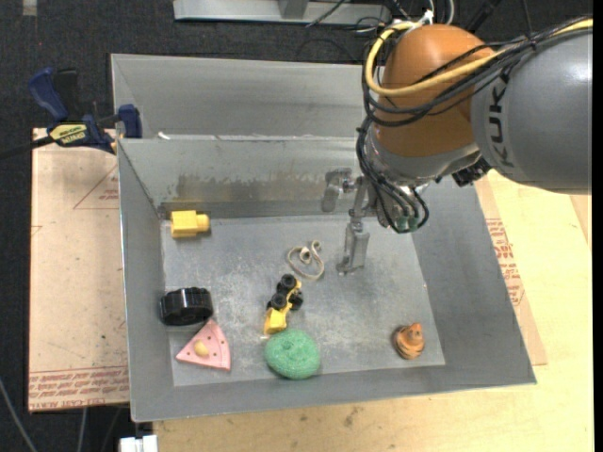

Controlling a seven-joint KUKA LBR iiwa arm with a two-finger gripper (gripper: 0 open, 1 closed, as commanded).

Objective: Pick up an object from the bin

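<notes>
Just nr gripper (350,265): pale looped ring (306,260), apart

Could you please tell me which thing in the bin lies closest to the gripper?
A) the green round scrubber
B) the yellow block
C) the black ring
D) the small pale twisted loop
D: the small pale twisted loop lies just left of the gripper; the others sit farther off.
</notes>
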